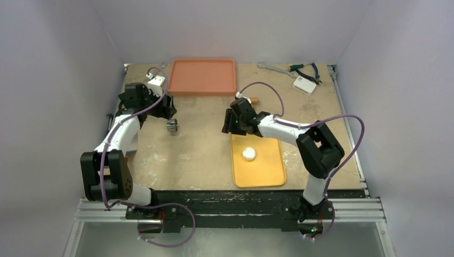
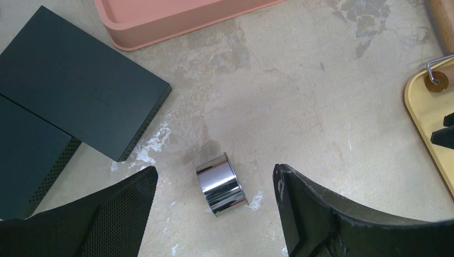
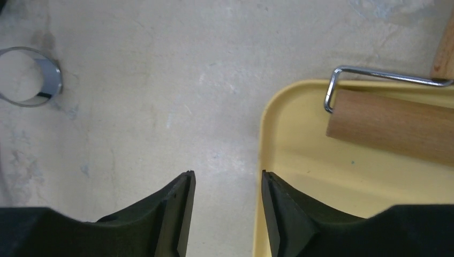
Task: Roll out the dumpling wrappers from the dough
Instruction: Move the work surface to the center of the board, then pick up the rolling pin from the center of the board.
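My left gripper [image 2: 214, 170] gapes wide and empty over the ring cutter [image 2: 220, 184], my right gripper [image 3: 226, 174] is part-open and empty, and the dumpling wrapper [image 1: 249, 153] lies on the yellow tray [image 1: 267, 171] near its middle.

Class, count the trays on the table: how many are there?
2. The pink tray lies at the far edge of the table; the yellow tray lies nearer, right of centre, holding a white dough piece. None appears hidden.
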Available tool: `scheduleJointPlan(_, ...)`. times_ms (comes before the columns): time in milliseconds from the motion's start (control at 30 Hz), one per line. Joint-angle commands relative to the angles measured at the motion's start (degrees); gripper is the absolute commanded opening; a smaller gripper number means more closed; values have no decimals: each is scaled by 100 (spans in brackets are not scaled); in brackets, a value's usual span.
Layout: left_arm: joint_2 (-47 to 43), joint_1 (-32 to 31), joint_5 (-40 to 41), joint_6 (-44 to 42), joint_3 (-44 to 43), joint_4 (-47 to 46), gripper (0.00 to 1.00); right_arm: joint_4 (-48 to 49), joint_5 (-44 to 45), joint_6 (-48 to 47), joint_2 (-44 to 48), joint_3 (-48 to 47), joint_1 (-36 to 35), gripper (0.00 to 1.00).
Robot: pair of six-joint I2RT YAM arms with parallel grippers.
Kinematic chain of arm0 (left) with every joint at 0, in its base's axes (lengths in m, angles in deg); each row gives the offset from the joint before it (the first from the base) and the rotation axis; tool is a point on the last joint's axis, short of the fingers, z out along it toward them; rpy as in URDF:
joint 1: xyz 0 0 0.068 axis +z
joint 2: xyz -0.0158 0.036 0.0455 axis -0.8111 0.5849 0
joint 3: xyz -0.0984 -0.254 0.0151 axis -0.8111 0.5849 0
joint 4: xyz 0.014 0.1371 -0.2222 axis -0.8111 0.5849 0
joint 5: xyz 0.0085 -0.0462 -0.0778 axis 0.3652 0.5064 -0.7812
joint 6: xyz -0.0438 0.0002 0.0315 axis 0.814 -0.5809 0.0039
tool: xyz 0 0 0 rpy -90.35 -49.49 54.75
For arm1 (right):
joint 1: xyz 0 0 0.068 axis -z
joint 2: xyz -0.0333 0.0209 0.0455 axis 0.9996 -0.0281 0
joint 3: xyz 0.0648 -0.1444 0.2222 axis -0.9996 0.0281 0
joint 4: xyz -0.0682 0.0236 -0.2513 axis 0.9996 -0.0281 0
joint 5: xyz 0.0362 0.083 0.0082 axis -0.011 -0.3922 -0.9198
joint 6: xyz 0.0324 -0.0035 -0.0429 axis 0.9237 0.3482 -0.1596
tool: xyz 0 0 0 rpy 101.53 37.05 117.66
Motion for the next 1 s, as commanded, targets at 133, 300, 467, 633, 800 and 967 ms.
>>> scheduleJointPlan(133, -41, 34, -58, -119, -305, 115, 80, -423, 499, -876, 577, -1195, 20, 77)
scheduleJointPlan(300, -15, 27, -55, -112, -393, 240, 79, -1213, 879, -1401, 342, -1899, 763, 80)
scheduleJointPlan(467, -5, 26, -49, -94, -474, 393, 80, -1571, 1237, -1720, -428, -2397, 1212, 99)
scheduleJointPlan(633, -19, 29, -42, -92, -484, 481, 79, -1465, 1204, -1723, -973, -2685, 1334, 99)
scheduleJointPlan(800, -45, 24, -144, -95, -493, 544, 79, -1335, 1116, -1693, -1326, -2702, 1414, 77)
scheduleJointPlan(967, -27, 30, -192, -41, -522, 537, 79, -1363, 1159, -1705, -1707, -2735, 1415, 65)
